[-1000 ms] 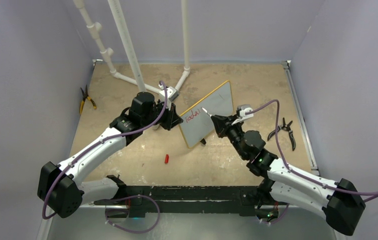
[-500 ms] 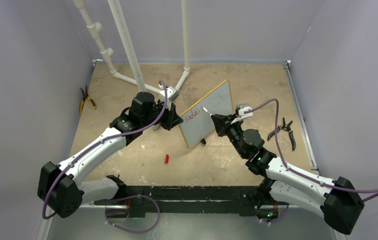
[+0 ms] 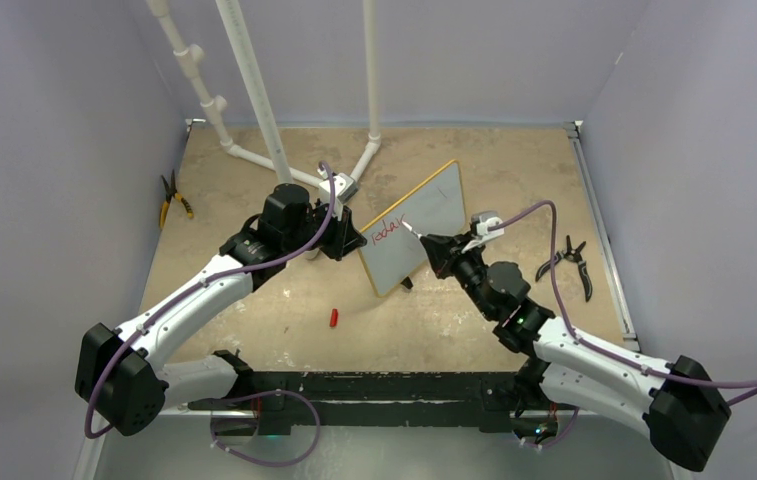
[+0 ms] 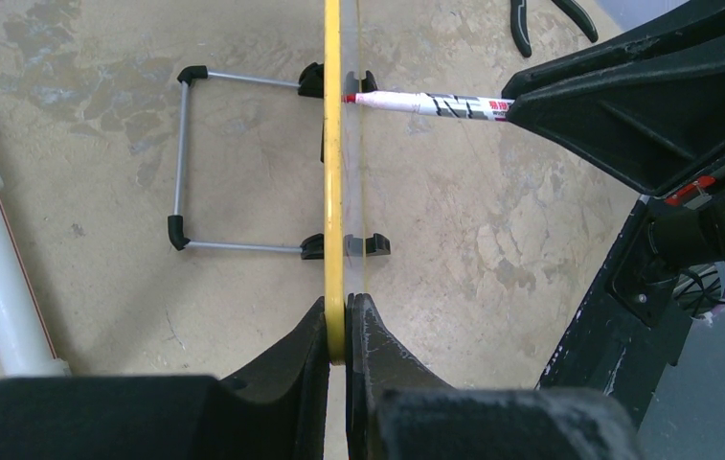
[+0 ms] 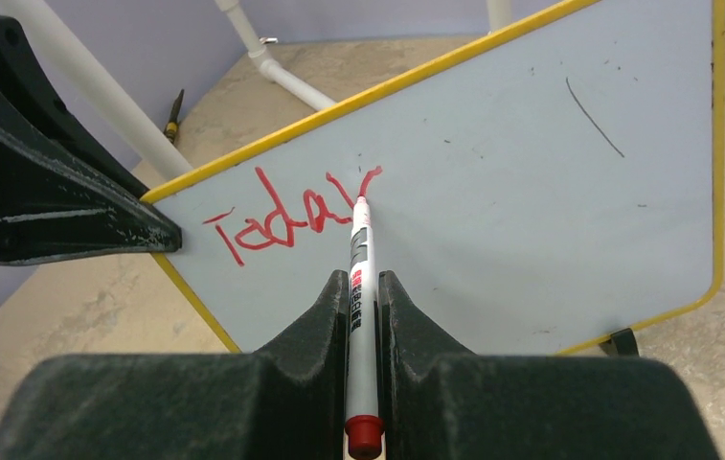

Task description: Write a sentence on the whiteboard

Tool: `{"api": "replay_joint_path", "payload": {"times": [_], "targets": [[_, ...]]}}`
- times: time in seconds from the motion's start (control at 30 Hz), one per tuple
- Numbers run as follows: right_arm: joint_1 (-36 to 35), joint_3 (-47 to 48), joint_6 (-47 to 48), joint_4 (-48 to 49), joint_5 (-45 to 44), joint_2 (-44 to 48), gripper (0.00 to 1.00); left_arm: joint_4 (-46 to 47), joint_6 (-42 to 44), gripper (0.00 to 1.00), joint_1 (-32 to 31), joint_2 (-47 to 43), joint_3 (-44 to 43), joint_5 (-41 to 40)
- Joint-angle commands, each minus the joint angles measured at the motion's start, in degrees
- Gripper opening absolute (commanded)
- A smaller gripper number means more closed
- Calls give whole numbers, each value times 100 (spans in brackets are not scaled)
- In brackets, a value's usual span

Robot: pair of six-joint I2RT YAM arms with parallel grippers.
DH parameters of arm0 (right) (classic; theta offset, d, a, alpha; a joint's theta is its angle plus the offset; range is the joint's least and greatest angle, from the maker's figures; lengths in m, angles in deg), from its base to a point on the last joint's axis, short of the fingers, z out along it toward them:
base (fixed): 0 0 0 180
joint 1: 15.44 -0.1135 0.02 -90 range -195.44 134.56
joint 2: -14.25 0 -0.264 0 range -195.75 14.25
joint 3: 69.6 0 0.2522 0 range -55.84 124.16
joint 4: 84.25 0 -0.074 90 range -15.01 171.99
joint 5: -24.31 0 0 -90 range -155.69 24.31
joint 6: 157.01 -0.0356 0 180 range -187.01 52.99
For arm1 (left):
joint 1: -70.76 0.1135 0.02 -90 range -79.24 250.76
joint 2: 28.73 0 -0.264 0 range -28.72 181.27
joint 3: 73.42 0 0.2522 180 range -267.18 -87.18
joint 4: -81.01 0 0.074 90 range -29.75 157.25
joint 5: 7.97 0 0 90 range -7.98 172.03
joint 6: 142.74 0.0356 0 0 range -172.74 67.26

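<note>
The whiteboard point(image 3: 439, 205) with its yellow frame stands tilted on the table. My left gripper point(image 3: 354, 241) is shut on its left edge; in the left wrist view the jaws point(image 4: 341, 309) pinch the yellow frame point(image 4: 333, 172). My right gripper point(image 3: 432, 246) is shut on a white marker point(image 3: 410, 227) with red ends. In the right wrist view the gripper point(image 5: 363, 283) holds the marker point(image 5: 359, 244) with its tip on the board point(image 5: 531, 192). The sentence point(image 5: 291, 216) reads "Toda" and an unfinished letter in red, and the tip rests on the last letter. It also shows in the top view point(image 3: 387, 231).
A red marker cap point(image 3: 334, 318) lies on the table in front of the board. Yellow-handled pliers point(image 3: 174, 200) lie at the left, black pliers point(image 3: 574, 262) at the right. White pipes point(image 3: 254, 100) rise behind the left arm. The board's wire stand point(image 4: 183, 163) sticks out behind it.
My right gripper has moved the marker tip a little left and down across the board. The red word has gained part of its last letter. The left arm has not moved.
</note>
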Motion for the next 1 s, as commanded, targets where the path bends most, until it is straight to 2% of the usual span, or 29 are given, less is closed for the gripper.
{"api": "replay_joint_path", "payload": {"times": [0.0, 0.77, 0.97], "targets": [[9, -74, -101, 67, 233, 77, 0, -53, 209, 0, 2, 78, 69, 196], [-76, -72, -238, -507, 907, 142, 0, -40, 199, 0, 11, 110, 67, 225], [-103, 94, -227, -827, 876, 564, 0, -49, 202, 0, 22, 109, 65, 223]]}}
